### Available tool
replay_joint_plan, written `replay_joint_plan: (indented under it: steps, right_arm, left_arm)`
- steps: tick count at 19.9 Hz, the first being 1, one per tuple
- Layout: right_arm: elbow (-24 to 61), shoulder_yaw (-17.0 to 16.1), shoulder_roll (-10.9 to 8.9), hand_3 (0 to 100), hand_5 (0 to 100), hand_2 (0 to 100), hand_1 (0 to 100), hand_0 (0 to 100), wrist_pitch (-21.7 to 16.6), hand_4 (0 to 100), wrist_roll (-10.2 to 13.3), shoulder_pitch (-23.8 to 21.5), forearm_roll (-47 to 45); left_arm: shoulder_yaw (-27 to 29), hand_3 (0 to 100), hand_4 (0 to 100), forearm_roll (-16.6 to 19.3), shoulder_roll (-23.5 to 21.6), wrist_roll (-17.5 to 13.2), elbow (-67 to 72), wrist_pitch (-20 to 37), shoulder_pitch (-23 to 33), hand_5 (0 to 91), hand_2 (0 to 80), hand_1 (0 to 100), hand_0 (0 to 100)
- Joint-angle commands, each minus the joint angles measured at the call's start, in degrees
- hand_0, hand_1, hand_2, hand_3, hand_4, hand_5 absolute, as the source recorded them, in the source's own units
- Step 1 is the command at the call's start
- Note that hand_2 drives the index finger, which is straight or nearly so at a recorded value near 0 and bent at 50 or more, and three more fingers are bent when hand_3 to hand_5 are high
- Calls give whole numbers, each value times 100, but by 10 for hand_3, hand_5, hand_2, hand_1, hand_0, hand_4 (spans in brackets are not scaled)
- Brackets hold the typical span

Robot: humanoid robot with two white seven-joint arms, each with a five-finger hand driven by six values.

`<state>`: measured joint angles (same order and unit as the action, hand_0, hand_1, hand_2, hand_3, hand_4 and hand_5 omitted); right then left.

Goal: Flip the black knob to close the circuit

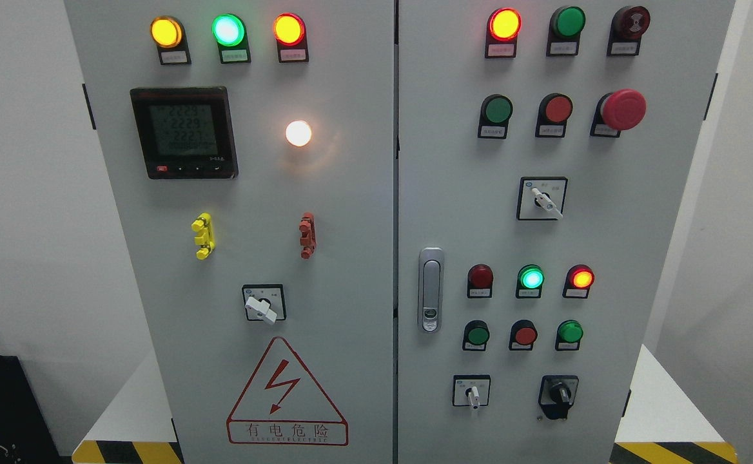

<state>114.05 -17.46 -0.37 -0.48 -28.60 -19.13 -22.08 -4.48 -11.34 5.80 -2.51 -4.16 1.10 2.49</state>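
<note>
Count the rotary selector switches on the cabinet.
4: white-handled switch on left door; white-handled switch mid right door; small white-handled switch at bottom right door; black knob beside it. None appear hidden.

Even bright light, sharp focus, white lamp [298, 133] blown out with halo on cabinet [351, 270], soft shadows under buttons
</note>
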Motion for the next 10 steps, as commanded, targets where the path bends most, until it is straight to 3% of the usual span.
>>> replay_joint_plan:
  steps: [1, 2, 10]
  right_arm:
    - [381, -390, 178, 0, 0, 0, 0, 0, -22, 0, -364, -433, -552]
    - [381, -390, 178, 0, 0, 0, 0, 0, -22, 0, -461, -477, -552]
    - [372, -223, 187, 0, 0, 0, 0, 0, -58, 0, -497, -671, -552]
  left_arm:
    - [0, 0, 0, 0, 0, 5, 3, -4, -2, 0, 0, 556, 120]
    - [0, 0, 0, 0, 0, 5, -6, -4, 6, 0, 0, 556, 120]
    - [0, 0, 0, 0, 0, 5, 3, -4, -2, 0, 0, 556, 120]
